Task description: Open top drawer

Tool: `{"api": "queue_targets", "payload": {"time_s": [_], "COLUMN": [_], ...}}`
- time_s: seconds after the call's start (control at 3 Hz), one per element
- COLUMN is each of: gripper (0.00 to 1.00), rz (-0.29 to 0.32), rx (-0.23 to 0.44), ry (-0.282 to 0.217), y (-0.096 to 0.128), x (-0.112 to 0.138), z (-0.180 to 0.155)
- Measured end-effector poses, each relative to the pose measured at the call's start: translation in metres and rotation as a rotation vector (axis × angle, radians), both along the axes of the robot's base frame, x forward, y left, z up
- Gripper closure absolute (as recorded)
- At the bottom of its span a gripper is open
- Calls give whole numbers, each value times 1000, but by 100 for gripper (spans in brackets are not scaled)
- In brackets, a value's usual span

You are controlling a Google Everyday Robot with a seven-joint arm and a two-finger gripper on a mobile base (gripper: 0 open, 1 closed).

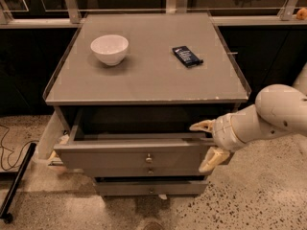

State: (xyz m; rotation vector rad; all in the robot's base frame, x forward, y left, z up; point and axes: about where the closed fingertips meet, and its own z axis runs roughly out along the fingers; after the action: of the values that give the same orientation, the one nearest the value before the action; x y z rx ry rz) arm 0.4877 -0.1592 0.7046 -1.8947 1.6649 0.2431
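Observation:
The top drawer [110, 158] of the grey cabinet stands pulled out part way, its dark inside showing under the cabinet top. Its small round metal knob [148, 158] sits at the centre of the front panel. Two shorter drawers lie below it, each with a like knob. My gripper [206, 143] is at the right end of the top drawer's front. It is open, with one cream finger [202, 126] above the front's top edge and the other lower, beside the panel's right edge. It holds nothing.
A white bowl [109, 48] and a dark blue packet [187, 56] lie on the cabinet top [144, 80]. A pale panel [48, 138] leans at the cabinet's left side. A black bar and cable [17, 186] lie on the speckled floor at left.

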Motion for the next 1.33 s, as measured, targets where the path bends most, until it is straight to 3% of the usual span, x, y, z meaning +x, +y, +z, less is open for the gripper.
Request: {"api": "queue_targets", "payload": {"time_s": [0.33, 1.33], "gripper": [0, 0], "rz": [1, -51], "rx": [1, 37], "ry": [7, 3], "y": [1, -4], "x": [-5, 12], "z": [-5, -50]}}
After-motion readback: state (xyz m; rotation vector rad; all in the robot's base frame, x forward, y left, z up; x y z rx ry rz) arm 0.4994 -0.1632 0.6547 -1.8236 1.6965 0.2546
